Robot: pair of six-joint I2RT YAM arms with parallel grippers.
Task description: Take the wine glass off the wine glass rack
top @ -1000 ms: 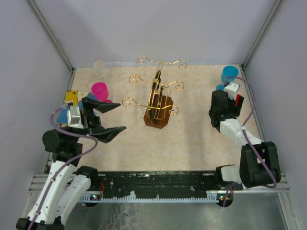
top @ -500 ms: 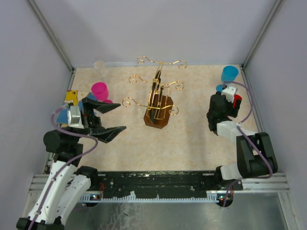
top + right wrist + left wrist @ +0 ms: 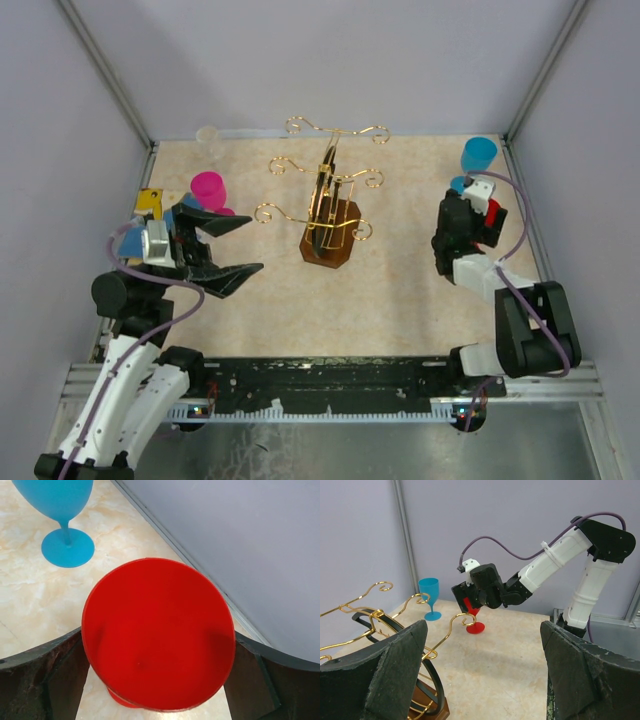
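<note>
The wine glass rack (image 3: 330, 195), gold wire in a brown hexagonal base, stands mid-table; I see no glass hanging on it. It also shows in the left wrist view (image 3: 375, 625). My right gripper (image 3: 480, 218) is at the right back, open around the bowl of a red wine glass (image 3: 496, 214). The right wrist view shows the red bowl (image 3: 157, 630) between both fingers of the right gripper (image 3: 157, 645). The left wrist view shows the glass's foot (image 3: 475, 627) resting on the table. My left gripper (image 3: 225, 245) is open and empty, left of the rack.
A blue wine glass (image 3: 479, 155) stands in the back right corner, just behind the red one. A pink glass (image 3: 208, 188) stands behind my left gripper and a clear glass (image 3: 208, 137) at the back left. A yellow piece (image 3: 150, 200) lies at the left edge.
My right arm has folded in a little and its gripper at the red glass has shifted slightly left. The left arm has not moved.
</note>
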